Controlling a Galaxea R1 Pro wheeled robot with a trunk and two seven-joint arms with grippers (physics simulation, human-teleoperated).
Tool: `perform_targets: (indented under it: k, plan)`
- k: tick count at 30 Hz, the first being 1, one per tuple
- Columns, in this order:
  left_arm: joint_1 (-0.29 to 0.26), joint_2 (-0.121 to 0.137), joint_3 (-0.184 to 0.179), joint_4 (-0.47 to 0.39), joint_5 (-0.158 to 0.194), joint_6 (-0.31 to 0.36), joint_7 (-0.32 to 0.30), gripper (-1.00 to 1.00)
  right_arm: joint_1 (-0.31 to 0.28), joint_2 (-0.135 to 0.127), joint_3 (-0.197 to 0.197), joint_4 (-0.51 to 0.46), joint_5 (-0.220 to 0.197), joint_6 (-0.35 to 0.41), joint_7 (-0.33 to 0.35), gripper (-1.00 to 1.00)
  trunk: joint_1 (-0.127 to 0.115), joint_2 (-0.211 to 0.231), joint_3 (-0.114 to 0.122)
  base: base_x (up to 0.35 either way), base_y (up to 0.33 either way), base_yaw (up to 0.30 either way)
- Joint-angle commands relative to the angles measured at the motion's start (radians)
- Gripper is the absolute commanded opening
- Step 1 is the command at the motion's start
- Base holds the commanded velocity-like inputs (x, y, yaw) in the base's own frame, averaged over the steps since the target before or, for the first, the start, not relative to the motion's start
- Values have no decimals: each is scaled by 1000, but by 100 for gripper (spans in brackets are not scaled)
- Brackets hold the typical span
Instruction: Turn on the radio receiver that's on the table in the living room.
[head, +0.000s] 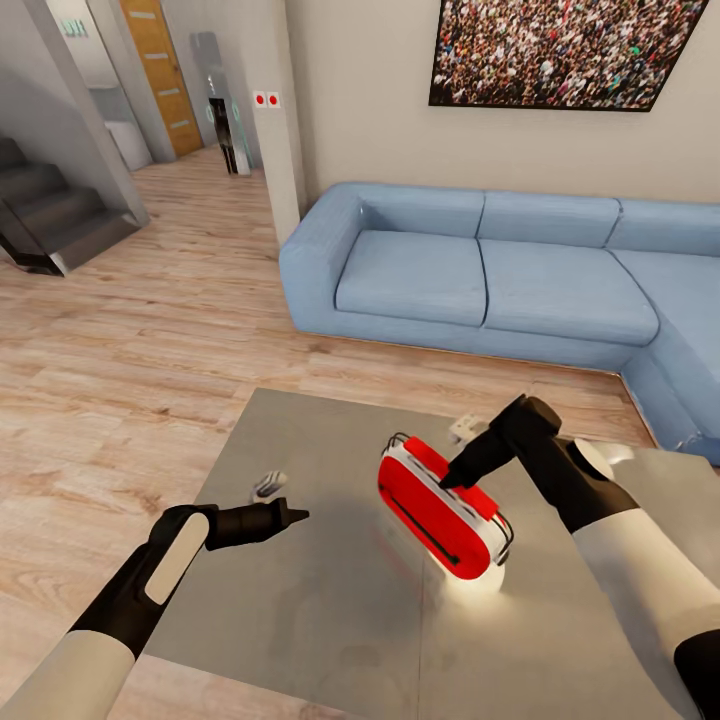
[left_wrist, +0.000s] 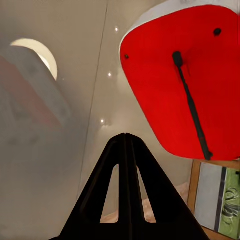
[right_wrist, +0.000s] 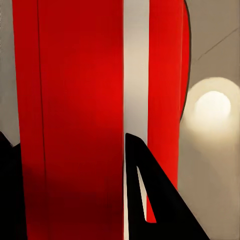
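Right gripper (head: 447, 484) tip touches radio receiver (head: 445, 507) top edge above mid-table (head: 300, 600), fingers straddling its rim. Left gripper (head: 296, 516) pressed together, empty, at receiver's 9 o'clock, apart.

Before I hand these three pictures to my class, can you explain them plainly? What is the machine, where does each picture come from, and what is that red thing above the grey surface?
These are simulator renders of a two-armed wheeled robot. The wide picture comes from its head camera; the other two come from cameras near each gripper. The red thing is a radio receiver, held up tilted above the glossy grey table before a blue sofa. The right gripper is at the radio's top edge, gripping it. The left gripper is shut, holding nothing, apart from the radio.
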Motion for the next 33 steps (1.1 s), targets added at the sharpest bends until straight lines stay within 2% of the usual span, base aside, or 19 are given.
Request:
perform_targets:
  k: [1,8,15,20,26,28,29,30,31,32,33]
  plan:
    - [0,0,0,-1,0,0,0,-100,1,0,0,0,-3,2,0,-100,0,0,0,0,0,0]
    - [-1,0,1,-2,1,0,0,-100,6,2,-2,14,-3,2,0,-100,0,0,0,0,0,0]
    - [0,-2,0,-3,2,0,0,-100,10,2,-2,84,-6,2,0,-100,0,0,0,0,0,0]
    - [-1,-4,2,-2,2,0,0,-100,55,3,-2,99,-9,2,-1,-100,0,0,0,0,0,0]
    - [0,-4,3,-3,2,0,0,-100,63,3,-2,102,-11,2,-4,-100,0,0,0,0,0,0]
    - [0,-5,3,-5,2,0,0,-100,74,4,-6,103,-13,2,-27,-100,0,0,0,0,0,0]
    - [0,-5,3,-6,2,0,0,-100,84,9,-8,104,-27,2,-57,-100,0,0,0,0,0,0]
    - [-1,-5,3,-7,2,0,0,-100,91,12,-9,105,-64,2,-102,-100,0,0,0,0,0,0]
    - [-1,-5,3,-8,2,0,0,-100,94,14,-10,106,-127,2,-164,-100,0,0,0,0,0,0]
    - [-1,-5,4,-8,2,0,0,-100,96,12,-10,119,-214,2,-250,-100,0,0,0,0,0,0]
    - [-1,-5,4,-9,2,0,0,-100,97,10,-10,156,-317,2,-357,-100,0,0,0,0,0,0]
